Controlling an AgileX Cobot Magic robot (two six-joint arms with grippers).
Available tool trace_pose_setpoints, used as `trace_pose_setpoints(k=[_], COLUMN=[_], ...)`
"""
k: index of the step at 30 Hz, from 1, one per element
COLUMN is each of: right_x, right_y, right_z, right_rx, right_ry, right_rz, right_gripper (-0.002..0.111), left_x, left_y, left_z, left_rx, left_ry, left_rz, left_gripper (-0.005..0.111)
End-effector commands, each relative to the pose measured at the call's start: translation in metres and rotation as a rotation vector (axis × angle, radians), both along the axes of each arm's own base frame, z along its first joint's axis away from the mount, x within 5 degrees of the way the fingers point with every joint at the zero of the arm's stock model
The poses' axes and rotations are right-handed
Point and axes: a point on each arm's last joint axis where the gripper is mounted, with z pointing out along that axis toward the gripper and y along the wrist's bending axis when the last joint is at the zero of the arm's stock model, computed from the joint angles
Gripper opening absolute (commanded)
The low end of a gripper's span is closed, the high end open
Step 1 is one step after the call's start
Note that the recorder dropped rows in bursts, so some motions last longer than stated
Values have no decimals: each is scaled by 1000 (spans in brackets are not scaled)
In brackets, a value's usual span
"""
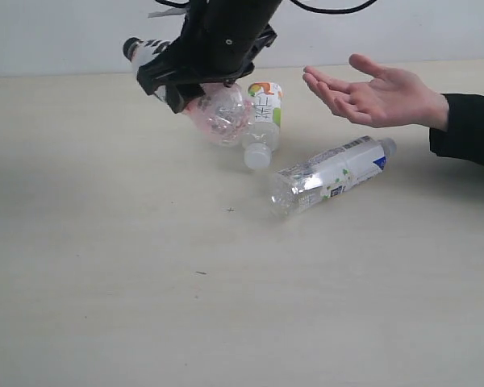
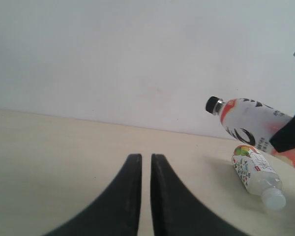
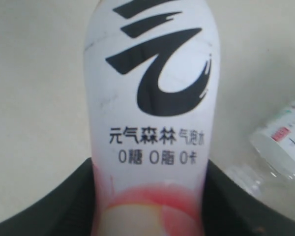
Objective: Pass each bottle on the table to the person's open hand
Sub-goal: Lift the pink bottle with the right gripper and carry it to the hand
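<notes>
My right gripper [image 1: 198,87] is shut on the pink-label bottle [image 1: 222,113], holding it tilted above the table [image 1: 105,282] with its black cap [image 1: 131,48] pointing back left. In the right wrist view the fingers [image 3: 49,206] clamp the bottle's [image 3: 152,98] body on both sides. The lime-label bottle [image 1: 264,121] lies just behind it, white cap toward the front. Further right lies the white-blue label bottle [image 1: 331,173]. The person's open hand [image 1: 371,93] hovers palm up at the right. My left gripper [image 2: 146,157] is shut and empty, low over bare table.
The left wrist view shows the held bottle [image 2: 250,123] in the air and the lime-label bottle [image 2: 255,169] on the table below it. A pale wall [image 1: 64,32] runs along the table's far edge. The person's black sleeve [image 1: 468,129] rests at the right edge.
</notes>
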Motion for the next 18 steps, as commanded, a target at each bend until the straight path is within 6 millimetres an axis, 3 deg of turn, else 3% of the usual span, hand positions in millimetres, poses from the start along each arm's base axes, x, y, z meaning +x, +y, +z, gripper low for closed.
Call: trace_pose_setpoints(k=[1,7,10,13,18], right_x=[-16,-41,-51,-59,-63], right_y=[-29,-73,-103,-133,-175], right_z=[25,75,88,92,74], right_rx=[-71,-49,-33,-32,-64], right_ry=[-122,-239,-254,-260,-237], right_rz=[-57,-121,-187,-254,-360], right_gripper=[0,0,0,0,0], left_x=[-1,-1,-1,-1,-1], left_y=[0,0,0,0,0], left_z=[1,1,1,1,1], left_rx=[0,0,0,0,0], left_ry=[-9,-9,-9,-9,-9], left_rz=[-8,-8,-8,-8,-8], left_gripper=[10,10,10,10,10])
